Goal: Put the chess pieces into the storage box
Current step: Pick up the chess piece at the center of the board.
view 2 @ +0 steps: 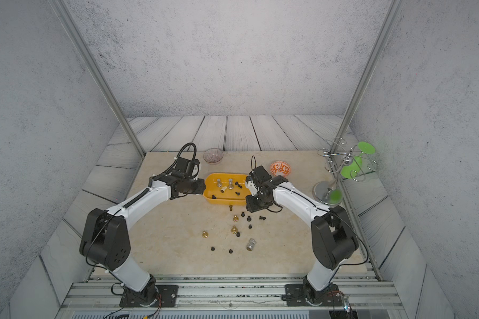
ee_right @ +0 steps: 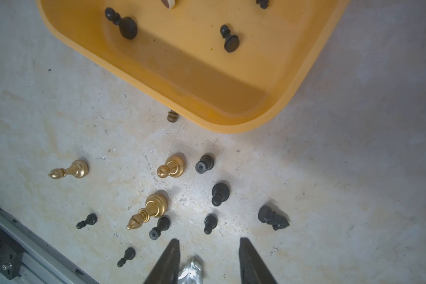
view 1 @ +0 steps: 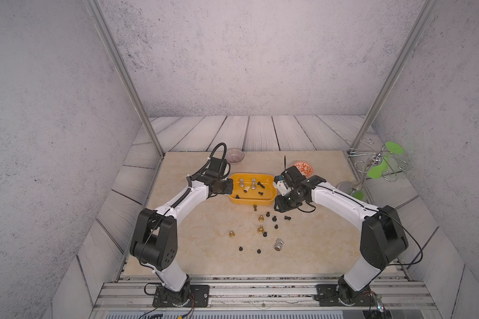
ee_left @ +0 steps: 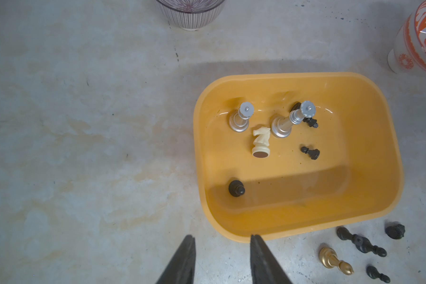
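- Hovering beside storage box [ee_left: 359,147]: left hand [ee_left: 221,237], released, empty.
- Right hand [ee_right: 208,239] beside storage box, released, empty.
- Chess pieces [ee_left: 261,141]: some inside storage box, rest outside.

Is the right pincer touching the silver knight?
Apart. In a top view the silver knight lies on the table, with a plain gap between it and the right pincer.

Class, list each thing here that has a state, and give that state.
storage box: upright, partly filled
cream knight: on its side in the storage box
silver pieces: two, upright in the storage box
silver knight: toppled on table
gold pieces: upright on table
left pincer: open, empty
right pincer: open, empty
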Controlling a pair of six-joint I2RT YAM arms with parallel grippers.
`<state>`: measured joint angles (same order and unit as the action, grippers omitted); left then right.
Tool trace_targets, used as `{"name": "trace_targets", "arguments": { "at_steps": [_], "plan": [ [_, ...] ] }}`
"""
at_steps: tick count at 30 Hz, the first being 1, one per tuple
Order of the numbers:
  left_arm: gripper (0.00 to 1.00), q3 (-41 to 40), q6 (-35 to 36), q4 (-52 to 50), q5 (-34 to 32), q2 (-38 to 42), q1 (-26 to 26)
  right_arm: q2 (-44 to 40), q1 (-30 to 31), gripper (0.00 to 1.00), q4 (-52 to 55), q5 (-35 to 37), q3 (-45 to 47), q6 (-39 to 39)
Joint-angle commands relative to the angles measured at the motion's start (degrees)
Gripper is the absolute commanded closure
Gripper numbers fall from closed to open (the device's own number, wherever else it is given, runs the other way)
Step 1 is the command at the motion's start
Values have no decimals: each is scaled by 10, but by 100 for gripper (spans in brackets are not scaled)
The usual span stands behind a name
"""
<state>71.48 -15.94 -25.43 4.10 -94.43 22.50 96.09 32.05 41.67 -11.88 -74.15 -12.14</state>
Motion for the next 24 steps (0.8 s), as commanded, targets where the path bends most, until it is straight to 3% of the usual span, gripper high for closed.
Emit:
{"name": "trace_targets", "arguments": {
  "at_steps": [1, 24],
  "plan": [
    [60, -17, -11, 6, -8, 23, -5, 21, 6, 59, -7, 17, 4, -3],
    [59, -31, -18, 4, 10, 25, -8, 99, 31, 66, -37, 45, 16, 1]
  ]
}}
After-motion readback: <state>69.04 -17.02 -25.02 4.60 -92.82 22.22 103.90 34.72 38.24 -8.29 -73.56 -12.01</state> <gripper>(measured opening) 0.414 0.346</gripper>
